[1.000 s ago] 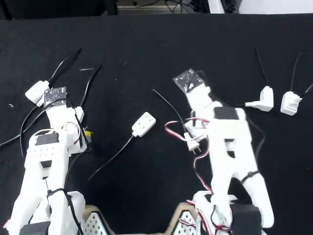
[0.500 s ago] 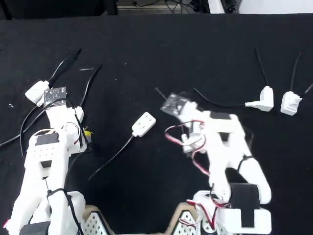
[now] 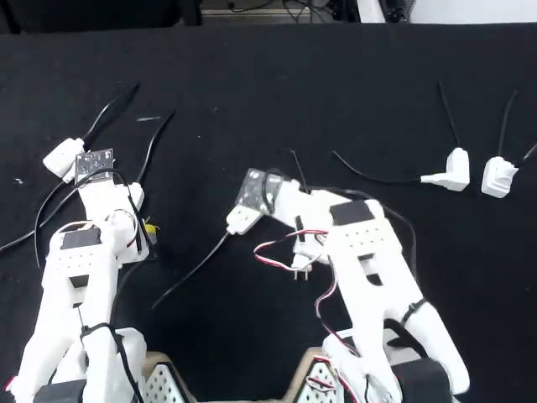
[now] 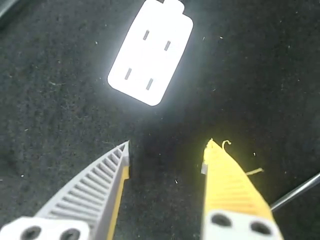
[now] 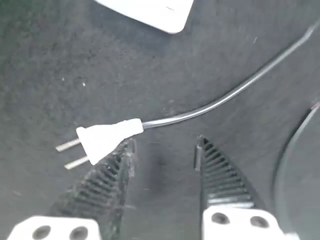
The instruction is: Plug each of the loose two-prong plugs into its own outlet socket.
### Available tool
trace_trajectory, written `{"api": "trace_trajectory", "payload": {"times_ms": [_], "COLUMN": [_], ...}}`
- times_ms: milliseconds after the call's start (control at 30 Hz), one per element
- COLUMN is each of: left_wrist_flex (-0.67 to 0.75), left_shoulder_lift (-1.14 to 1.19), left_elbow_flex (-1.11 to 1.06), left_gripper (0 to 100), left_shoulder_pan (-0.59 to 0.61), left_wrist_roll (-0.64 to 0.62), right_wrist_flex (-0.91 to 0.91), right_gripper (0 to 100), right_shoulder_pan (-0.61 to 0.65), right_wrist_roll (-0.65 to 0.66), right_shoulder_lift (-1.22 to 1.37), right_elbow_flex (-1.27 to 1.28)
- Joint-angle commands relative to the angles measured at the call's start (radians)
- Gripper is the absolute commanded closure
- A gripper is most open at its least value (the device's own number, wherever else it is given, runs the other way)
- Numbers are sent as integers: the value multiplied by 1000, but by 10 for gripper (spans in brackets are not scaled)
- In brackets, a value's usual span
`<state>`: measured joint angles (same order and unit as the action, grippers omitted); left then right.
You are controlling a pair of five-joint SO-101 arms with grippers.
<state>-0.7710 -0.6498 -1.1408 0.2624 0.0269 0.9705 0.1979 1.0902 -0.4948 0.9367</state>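
Observation:
A white outlet socket [image 4: 150, 60] with two pairs of slots lies flat on the black mat just ahead of my left gripper [image 4: 167, 150], which is open and holds nothing. In the high view that outlet [image 3: 63, 156] is mostly hidden under the left gripper [image 3: 88, 168]. A loose white two-prong plug [image 5: 102, 140] on a black cord lies on the mat touching one finger of my open right gripper [image 5: 165, 145]. A second outlet [image 3: 246, 214] lies mid-table right at the right gripper [image 3: 256, 189]; its corner [image 5: 150, 10] shows in the right wrist view.
Two more white plug pieces [image 3: 453, 172] [image 3: 499, 176] with black cords lie at the far right. Black cords run across the mat on the left [image 3: 109, 109] and from the middle outlet [image 3: 189, 273] toward the front. The mat ends at the back edge.
The right arm has swung left and back toward my base, from the centre-right of the mat to the middle outlet. The left arm has not moved.

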Motion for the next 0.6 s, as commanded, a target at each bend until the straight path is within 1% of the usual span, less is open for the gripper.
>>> {"api": "trace_trajectory", "payload": {"times_ms": [0,67,200,267,367,433,567], "left_wrist_flex": [14,14,14,14,14,14,14], "left_shoulder_lift": [-25,-25,-25,-25,-25,-25,-25], "left_elbow_flex": [5,5,5,7,7,7,7], "left_gripper": [766,766,766,766,766,766,766], "left_shoulder_pan": [4,4,4,4,4,4,4], "left_wrist_roll": [-6,-6,-6,-6,-6,-6,-6], "right_wrist_flex": [0,0,-2,-29,-117,-166,-233], "right_gripper": [815,815,813,814,814,814,815], "right_shoulder_pan": [-71,-89,-84,-81,-75,-51,26], "right_wrist_roll": [160,275,519,608,730,787,796], "right_shoulder_lift": [-38,-33,-24,-21,-21,-21,-21], "right_elbow_flex": [-48,-48,4,51,122,157,200]}}
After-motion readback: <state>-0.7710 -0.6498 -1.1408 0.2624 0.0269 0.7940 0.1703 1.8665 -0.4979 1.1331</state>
